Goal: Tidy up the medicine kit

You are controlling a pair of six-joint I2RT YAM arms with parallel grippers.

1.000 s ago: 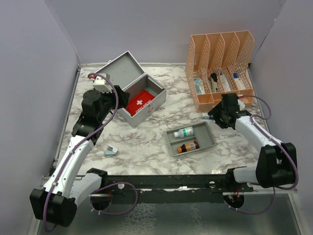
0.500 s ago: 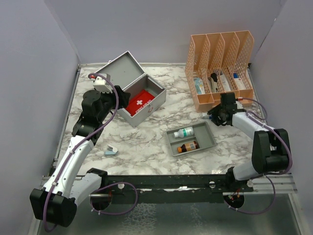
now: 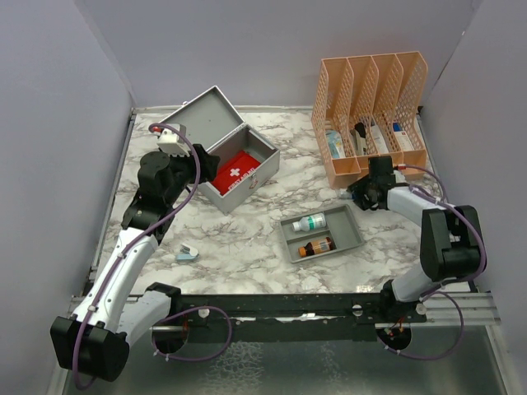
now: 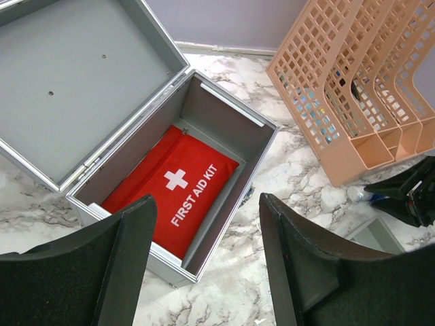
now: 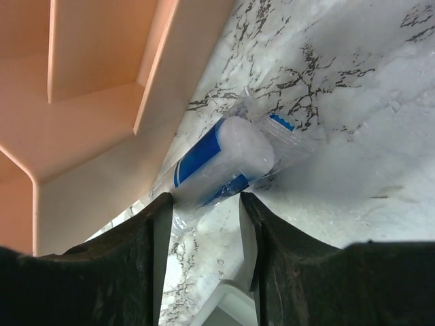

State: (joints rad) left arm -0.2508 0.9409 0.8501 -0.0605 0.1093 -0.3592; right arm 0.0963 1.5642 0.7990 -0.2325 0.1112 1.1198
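Note:
The medicine kit stands open at the back left, its lid leaning back, with a red first aid pouch inside. In the left wrist view the kit and the pouch lie below. My left gripper is open and empty, hovering over the kit's front left. My right gripper is low on the table by the organizer. Its open fingers flank the near end of a white-and-blue roll in clear wrap.
An orange mesh organizer holding several items stands at the back right, right beside the roll. A shallow grey tray holds a white-green bottle and a brown bottle. A small blue-grey item lies front left.
My right arm has folded in, its elbow swinging toward the organizer, and the gripper has moved down toward the wrapped roll. My left arm has not moved.

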